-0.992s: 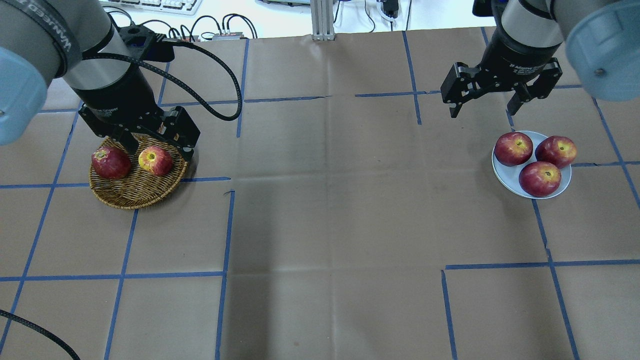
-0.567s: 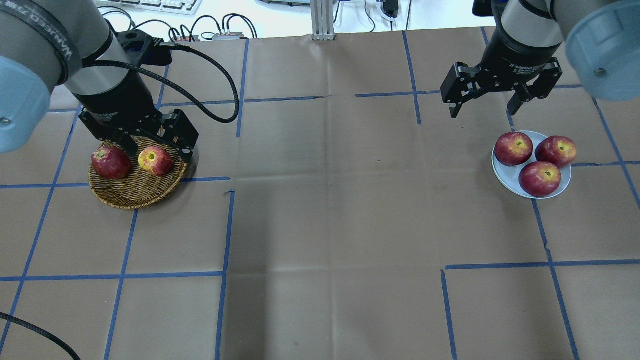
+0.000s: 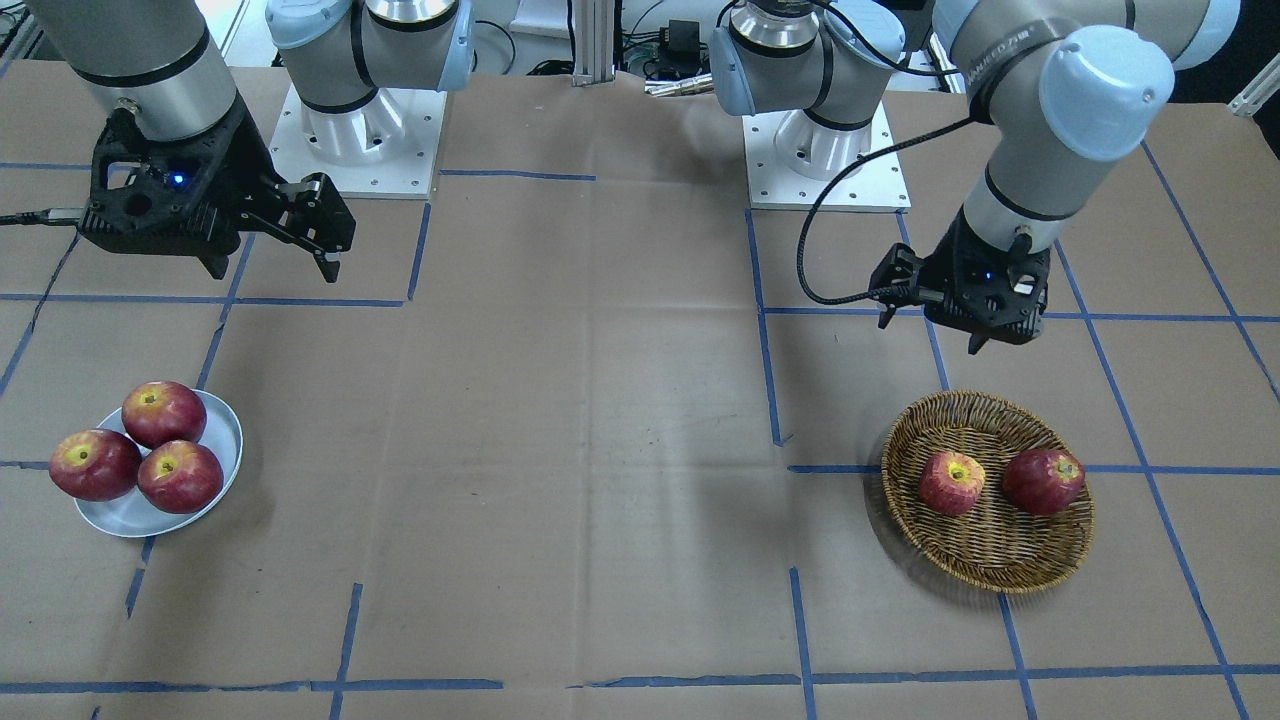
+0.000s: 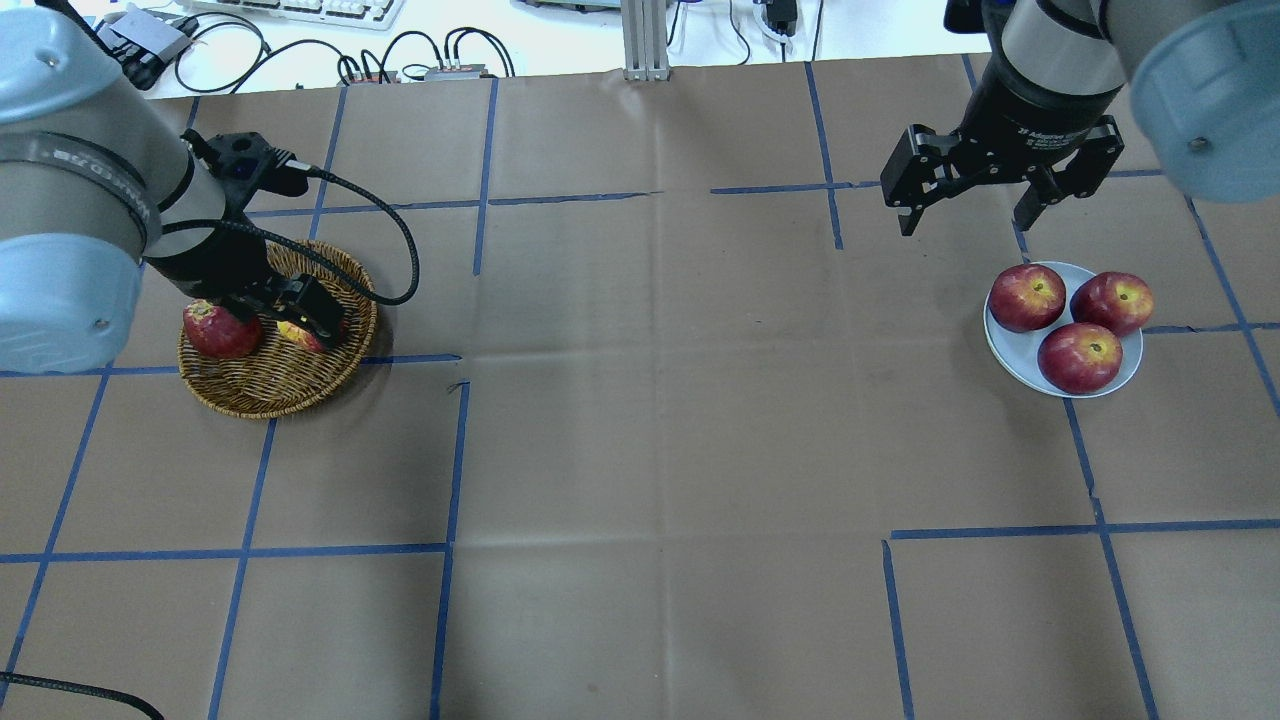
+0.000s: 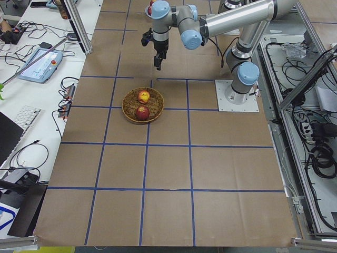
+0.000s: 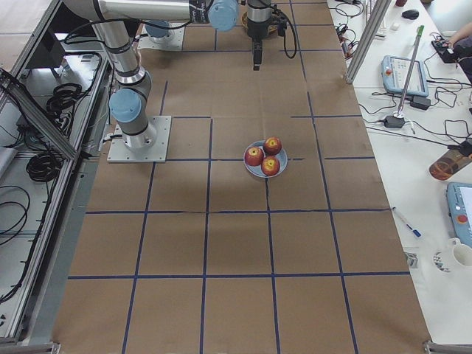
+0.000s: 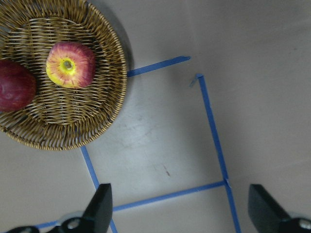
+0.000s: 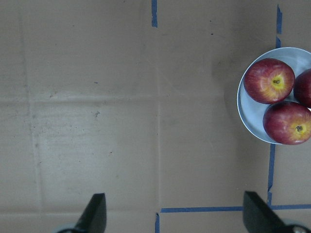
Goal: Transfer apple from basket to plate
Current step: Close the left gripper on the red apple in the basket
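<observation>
The apple (image 3: 952, 482), pinkish-red with a yellow stem hollow, lies in the wicker basket (image 3: 990, 580) next to a darker red apple (image 3: 1043, 481). The left wrist view shows the apple (image 7: 71, 64) and the basket (image 7: 87, 141) at upper left. My left gripper (image 3: 930, 333) is open and empty, raised above the table by the basket. In the overhead view it (image 4: 290, 322) hides part of the apple (image 4: 298, 338). The pale plate (image 4: 1010, 345) at the right holds three dark red apples. My right gripper (image 4: 965, 222) hangs open and empty beyond the plate.
Brown paper with blue tape lines covers the table. The left arm's black cable (image 4: 400, 250) loops over the table beside the basket. The arm bases (image 3: 350, 130) stand at the robot's edge. Keyboards and cables lie beyond the far edge.
My left arm has come down, and its gripper now covers part of the apple in the overhead view. It stays open. The right arm, the apples and the plate have not moved.
</observation>
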Robot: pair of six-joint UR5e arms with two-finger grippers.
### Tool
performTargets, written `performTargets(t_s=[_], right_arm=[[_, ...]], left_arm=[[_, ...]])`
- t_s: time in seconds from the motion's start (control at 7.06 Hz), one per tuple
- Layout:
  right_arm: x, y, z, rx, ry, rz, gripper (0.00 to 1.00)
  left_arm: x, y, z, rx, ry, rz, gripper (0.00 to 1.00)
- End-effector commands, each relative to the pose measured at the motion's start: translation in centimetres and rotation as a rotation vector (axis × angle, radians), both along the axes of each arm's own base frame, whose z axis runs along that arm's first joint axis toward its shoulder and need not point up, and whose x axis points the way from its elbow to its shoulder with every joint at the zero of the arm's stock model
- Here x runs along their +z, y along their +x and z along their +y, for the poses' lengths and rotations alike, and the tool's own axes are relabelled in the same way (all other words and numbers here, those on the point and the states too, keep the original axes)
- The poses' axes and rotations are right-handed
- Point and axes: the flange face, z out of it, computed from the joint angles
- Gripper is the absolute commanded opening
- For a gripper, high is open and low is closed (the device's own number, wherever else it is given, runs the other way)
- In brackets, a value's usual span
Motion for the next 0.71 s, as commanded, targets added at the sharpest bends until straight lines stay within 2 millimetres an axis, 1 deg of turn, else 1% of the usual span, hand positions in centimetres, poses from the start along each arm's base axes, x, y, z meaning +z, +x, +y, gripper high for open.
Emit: performTargets(t_s=[0.0, 0.14, 0.28, 0.43, 0.57], right_arm=[[0.0, 0.0, 0.0, 0.0, 0.0, 0.0, 1.0], [0.0, 0.0, 0.0, 0.0, 0.0, 0.0, 1.0], [0.0, 0.0, 0.0, 0.0, 0.0, 0.0, 1.0], [0.0, 0.0, 0.0, 0.0, 0.0, 0.0, 1.0], [0.0, 0.0, 0.0, 0.0, -0.002, 0.0, 1.0]], left_arm=[[-6.6, 3.5, -4.3, -0.118, -0.006, -0.011, 0.98], [-6.8, 4.3, -6.8, -0.208, -0.029, -0.026, 0.98], [-5.9, 5.2, -9.2, -0.242, -0.035, -0.056, 0.98], [-7.7, 5.8, -10.8, -0.304, -0.013, -0.048, 0.98], [-10.1, 6.0, -10.7, -0.311, 0.026, -0.029, 0.98]])
